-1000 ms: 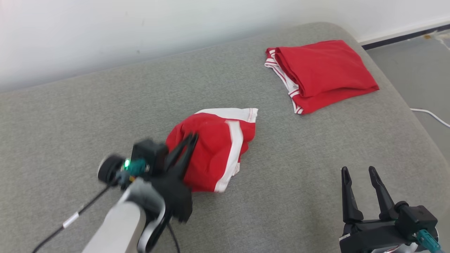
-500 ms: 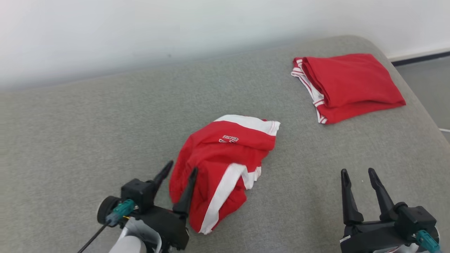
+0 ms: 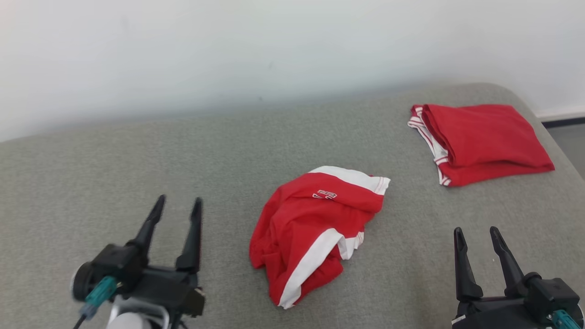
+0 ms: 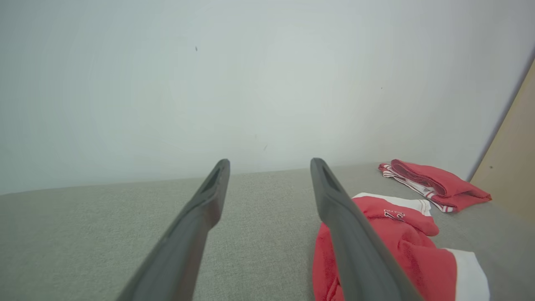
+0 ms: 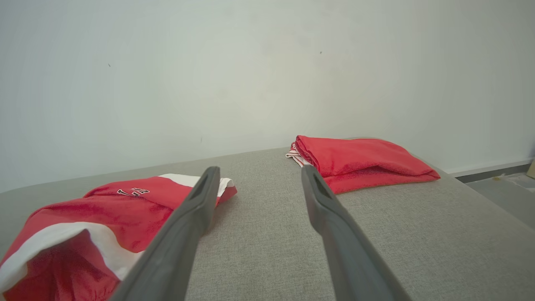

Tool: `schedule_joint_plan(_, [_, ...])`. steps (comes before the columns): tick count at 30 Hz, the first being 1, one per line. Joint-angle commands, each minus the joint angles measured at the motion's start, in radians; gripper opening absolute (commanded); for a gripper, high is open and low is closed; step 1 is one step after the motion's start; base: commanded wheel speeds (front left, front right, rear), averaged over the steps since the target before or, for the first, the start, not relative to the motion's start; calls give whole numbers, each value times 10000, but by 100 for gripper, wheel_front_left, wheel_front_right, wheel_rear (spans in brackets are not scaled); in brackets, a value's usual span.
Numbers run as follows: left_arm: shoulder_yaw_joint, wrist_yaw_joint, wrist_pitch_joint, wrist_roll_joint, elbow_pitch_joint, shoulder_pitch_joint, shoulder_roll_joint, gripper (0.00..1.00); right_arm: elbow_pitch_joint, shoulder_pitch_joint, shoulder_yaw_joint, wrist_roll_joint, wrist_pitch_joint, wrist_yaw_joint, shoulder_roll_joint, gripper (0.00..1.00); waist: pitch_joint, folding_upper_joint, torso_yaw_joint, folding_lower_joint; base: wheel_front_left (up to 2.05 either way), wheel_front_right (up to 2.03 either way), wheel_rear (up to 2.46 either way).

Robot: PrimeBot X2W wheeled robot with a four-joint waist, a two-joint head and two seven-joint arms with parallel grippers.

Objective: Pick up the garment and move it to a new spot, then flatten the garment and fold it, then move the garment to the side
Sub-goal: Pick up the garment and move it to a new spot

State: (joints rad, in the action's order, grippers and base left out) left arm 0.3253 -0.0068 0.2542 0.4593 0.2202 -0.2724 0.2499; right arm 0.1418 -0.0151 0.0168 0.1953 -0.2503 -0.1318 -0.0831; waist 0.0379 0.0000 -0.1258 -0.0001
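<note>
A crumpled red garment (image 3: 315, 230) with white bands lies in a heap near the middle of the grey cushion (image 3: 137, 160). It also lies at the lower right of the left wrist view, garment (image 4: 401, 246), and at the lower left of the right wrist view, garment (image 5: 96, 217). My left gripper (image 3: 178, 206) stands open to the left of it, apart from the cloth, nothing between its fingers. My right gripper (image 3: 476, 234) is open at the lower right, also apart from the heap.
A second red garment (image 3: 480, 141), folded flat, rests at the cushion's far right corner; it shows too as the folded garment (image 5: 359, 161) and folded garment (image 4: 430, 184). A white wall (image 3: 274, 45) runs behind. Floor (image 3: 569, 137) lies past the cushion's right edge.
My left gripper opened and let go of the crumpled garment, then drew back to the left. The heap settled on the cushion. The head camera has shifted, so the whole scene sits lower and further right.
</note>
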Motion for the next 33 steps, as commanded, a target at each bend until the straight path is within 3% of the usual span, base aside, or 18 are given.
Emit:
schedule_joint_plan(1, [-72, 60, 62, -45, -48, 222, 39, 100, -30, 96, 27, -22, 2, 23, -20, 100, -245, 0, 237, 1, 0, 0, 0])
schedule_joint_plan(7, [-868, 361, 120, -191, -680, 1024, 329, 100, -196, 322, 111, -4, 86, 23, -8, 100, -416, 0, 533, 1, 0, 0, 0])
schedule_joint_plan(14, [-1646, 463, 110, -388, -1350, 1955, 261, 100, -352, 547, 268, 55, 107, 23, 65, 100, -477, 0, 845, 1, 0, 0, 0])
schedule_joint_plan(23, [-2322, 562, 112, -819, -1848, 2968, -44, 100, -424, 697, 203, 88, 136, 23, 91, 100, -487, 0, 901, 1, 0, 0, 0])
schedule_joint_plan(33, [-2854, 345, 113, -1228, -2002, 3504, -609, 100, -374, 807, 194, 197, 136, 23, 17, 100, -423, 0, 889, 1, 0, 0, 0])
